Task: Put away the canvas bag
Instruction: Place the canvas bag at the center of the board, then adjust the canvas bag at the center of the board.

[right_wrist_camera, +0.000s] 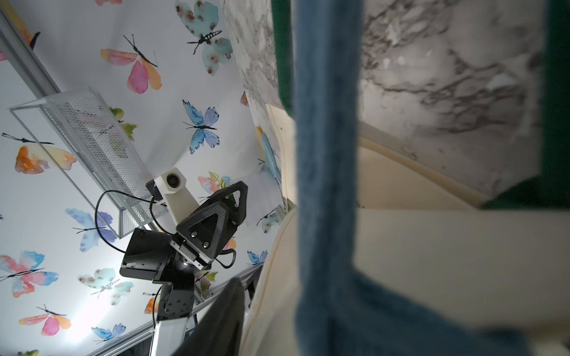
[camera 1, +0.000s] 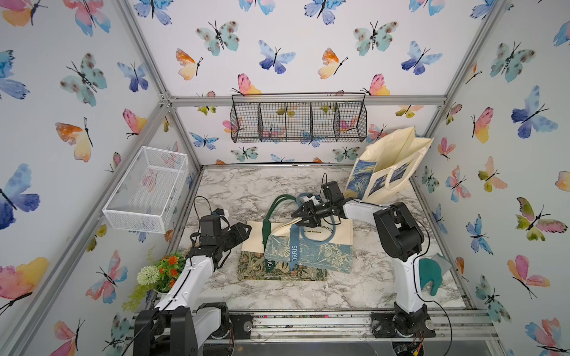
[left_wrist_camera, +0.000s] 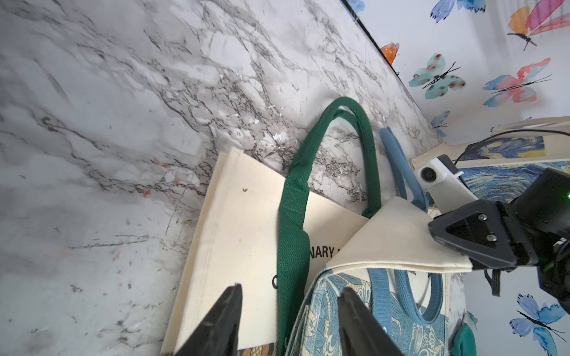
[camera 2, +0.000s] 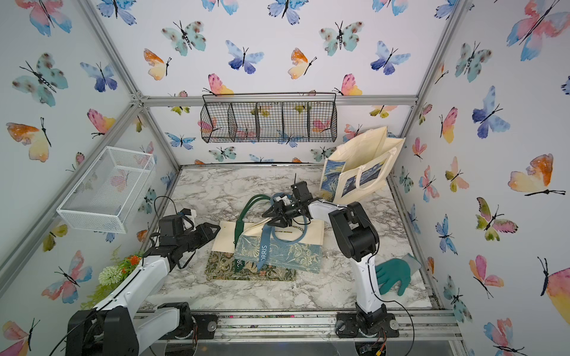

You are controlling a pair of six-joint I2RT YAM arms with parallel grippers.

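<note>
The blue bag (camera 1: 320,252) lies slack atop the green bag (camera 1: 253,240), its cream flap (left_wrist_camera: 398,240) raised at the right gripper (camera 1: 297,219); pinched or freed, I cannot tell. The left gripper (left_wrist_camera: 290,289) gapes empty over the green bag. The cloth looks light and floppy, so its straps (camera 1: 294,249) seem the best hold.

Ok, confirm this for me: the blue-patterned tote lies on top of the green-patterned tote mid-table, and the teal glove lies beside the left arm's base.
Not quite. The teal glove lies beside the right arm's base, not the left one's; both top views show it. The rest holds: the blue-patterned tote lies on top of the green-patterned tote mid-table.
</note>
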